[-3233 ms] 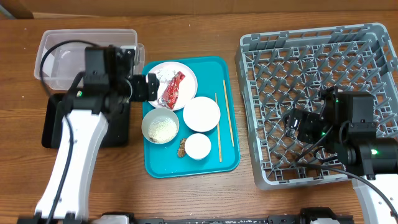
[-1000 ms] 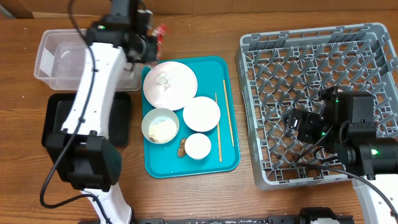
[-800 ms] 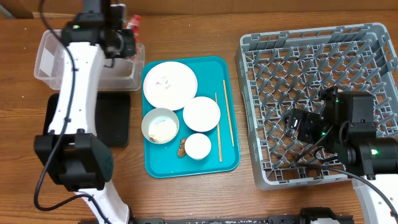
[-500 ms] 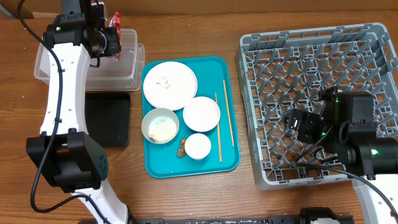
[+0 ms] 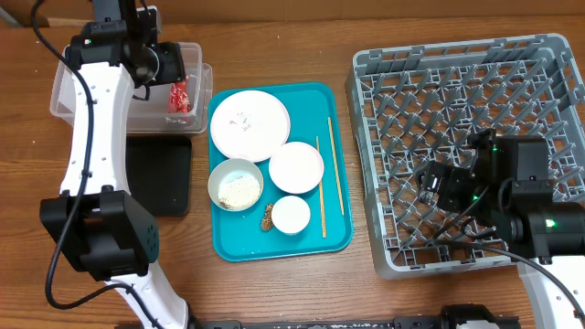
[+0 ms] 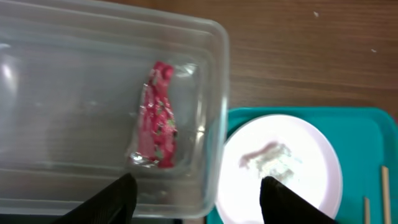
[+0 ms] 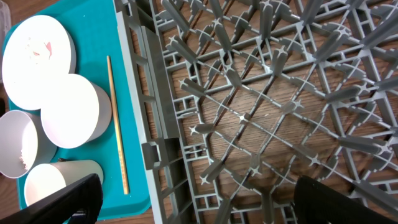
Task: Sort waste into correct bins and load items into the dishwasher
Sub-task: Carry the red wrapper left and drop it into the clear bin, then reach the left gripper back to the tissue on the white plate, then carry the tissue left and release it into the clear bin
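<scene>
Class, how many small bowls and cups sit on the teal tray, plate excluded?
3 on the teal tray: rice bowl at left, larger bowl mid-tray, small cup at the near edge. None seems hidden.

Crinkled red snack wrapper [image 6: 155, 115] (red, fine white speckle, silvery edges) shows through the clear plastic rectangular tub [image 6: 74, 74].

On the teal rectangular plastic tray [image 5: 340, 233]: round white plate [image 5: 249, 125], small white bowls [image 5: 296, 167], thin pale wooden chopsticks [image 5: 336, 166].

Left of it: shallow black rectangular tray [image 5: 169, 183].

Right of it: square grey plastic dish rack [image 5: 457, 64] — lattice grid floor.

Wooden table [image 5: 274, 292] — brown grain.
</scene>
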`<act>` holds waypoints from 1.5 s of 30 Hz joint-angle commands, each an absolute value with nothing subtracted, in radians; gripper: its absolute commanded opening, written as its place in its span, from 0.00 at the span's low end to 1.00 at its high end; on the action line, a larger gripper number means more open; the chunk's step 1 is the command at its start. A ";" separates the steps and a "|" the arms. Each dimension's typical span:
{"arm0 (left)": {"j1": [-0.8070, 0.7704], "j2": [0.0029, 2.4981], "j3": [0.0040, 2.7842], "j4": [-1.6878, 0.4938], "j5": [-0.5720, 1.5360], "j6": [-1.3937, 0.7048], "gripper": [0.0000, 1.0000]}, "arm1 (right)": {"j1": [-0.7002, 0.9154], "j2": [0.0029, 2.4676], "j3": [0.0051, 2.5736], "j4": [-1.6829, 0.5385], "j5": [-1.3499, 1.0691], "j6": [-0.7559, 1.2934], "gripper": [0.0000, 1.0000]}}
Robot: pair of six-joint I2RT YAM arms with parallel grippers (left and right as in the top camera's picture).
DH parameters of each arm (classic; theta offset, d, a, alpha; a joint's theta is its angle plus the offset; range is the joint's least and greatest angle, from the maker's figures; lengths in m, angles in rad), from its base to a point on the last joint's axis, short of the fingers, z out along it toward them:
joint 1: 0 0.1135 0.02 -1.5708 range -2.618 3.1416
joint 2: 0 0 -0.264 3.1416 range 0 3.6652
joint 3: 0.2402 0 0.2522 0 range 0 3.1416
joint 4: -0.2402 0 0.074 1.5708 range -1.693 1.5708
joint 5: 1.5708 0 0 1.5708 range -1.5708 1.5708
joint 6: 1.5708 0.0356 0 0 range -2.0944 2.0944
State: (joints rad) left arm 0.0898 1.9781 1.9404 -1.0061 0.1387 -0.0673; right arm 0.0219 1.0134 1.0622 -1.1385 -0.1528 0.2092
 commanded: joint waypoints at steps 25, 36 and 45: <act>-0.197 2.311 1.959 -1.049 0.067 0.030 0.77 | 0.027 1.005 1.097 -1.135 -0.158 0.210 1.00; -0.197 2.320 1.962 -1.069 0.067 0.030 0.04 | 0.027 1.005 1.097 -1.136 -0.147 0.210 1.00; -0.195 2.229 2.065 -1.179 0.067 0.022 0.04 | 0.027 1.005 1.097 -1.136 -0.147 0.210 1.00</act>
